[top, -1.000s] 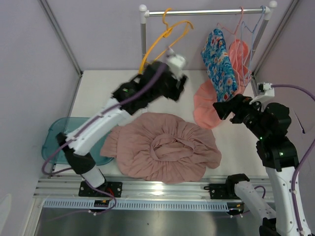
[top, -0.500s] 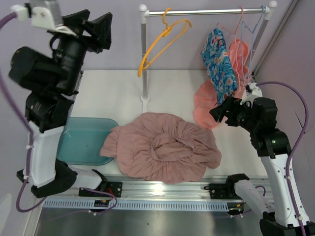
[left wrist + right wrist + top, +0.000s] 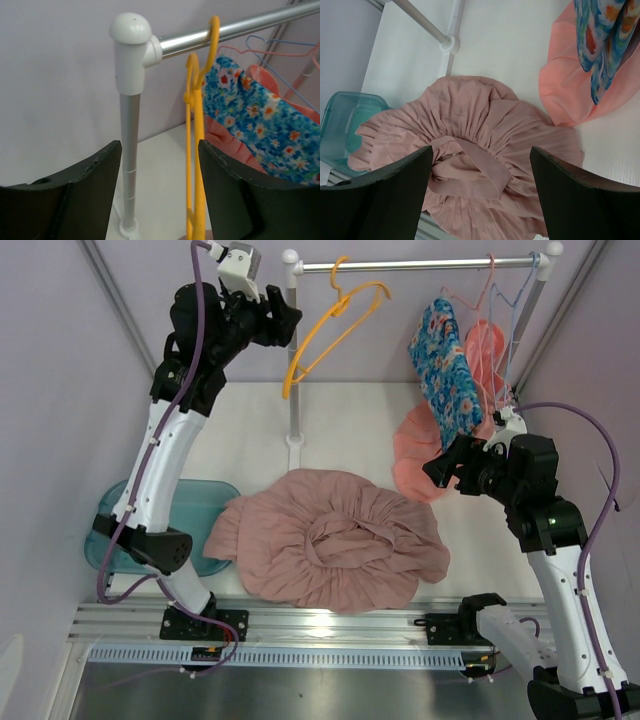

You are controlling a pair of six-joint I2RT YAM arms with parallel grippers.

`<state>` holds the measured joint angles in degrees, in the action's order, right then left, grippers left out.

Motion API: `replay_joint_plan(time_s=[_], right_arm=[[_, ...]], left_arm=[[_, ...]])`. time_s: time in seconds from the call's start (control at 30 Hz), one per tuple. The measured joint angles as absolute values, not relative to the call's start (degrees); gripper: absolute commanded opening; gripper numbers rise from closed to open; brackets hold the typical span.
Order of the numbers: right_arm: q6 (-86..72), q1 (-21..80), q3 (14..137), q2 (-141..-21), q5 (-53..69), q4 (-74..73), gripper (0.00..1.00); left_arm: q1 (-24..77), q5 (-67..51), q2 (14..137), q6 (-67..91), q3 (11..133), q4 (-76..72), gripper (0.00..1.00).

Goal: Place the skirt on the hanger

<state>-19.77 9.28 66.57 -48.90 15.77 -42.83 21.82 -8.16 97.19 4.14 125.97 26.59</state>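
step: fetching the hanger, likely | left gripper [image 3: 285, 320]: jaws apart, empty, yellow hanger [image 3: 192, 150] just inside one finger | right gripper [image 3: 481, 150]: jaws apart, empty, near the skirt | skirt [image 3: 330, 540]: heaped on table [image 3: 230, 430] | tip: centre jaws on the hanger wire, clear of the post [image 3: 292, 370] — then lift its hook off the rail [image 3: 420, 264]

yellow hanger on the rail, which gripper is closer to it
Left. The left gripper is up high, just left of the yellow hanger; the right gripper sits lower, well to its right, beside the coral garment.
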Motion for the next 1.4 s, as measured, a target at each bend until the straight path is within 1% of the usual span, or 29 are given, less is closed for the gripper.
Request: replay_joint_plan(time_s=[0.17, 0.33, 0.93, 1.23, 1.4], right_arm=[[-19.5, 9.3, 66.5, -48.9, 15.8, -42.7, 0.85], [-19.4, 9.3, 66.5, -48.9, 15.8, -42.6, 0.85], [-19.2, 9.3, 65.8, -48.9, 15.7, -41.9, 0.85], [-19.0, 9.2, 64.6, -49.0, 15.7, -41.7, 0.85], [-18.4, 9.1, 64.6, -49.0, 15.7, -41.7, 0.85]], left_arm=[[21.8, -13.2, 97.1, 5.7, 126.0, 25.1, 0.67], [21.8, -15.5, 97.1, 6.2, 125.1, 24.6, 0.66], [22.1, -18.3, 97.6, 6.7, 118.8, 23.3, 0.62], [24.2, -18.2, 98.6, 6.7, 117.6, 22.7, 0.6], [24.9, -17.5, 98.9, 6.7, 117.5, 22.2, 0.57]])
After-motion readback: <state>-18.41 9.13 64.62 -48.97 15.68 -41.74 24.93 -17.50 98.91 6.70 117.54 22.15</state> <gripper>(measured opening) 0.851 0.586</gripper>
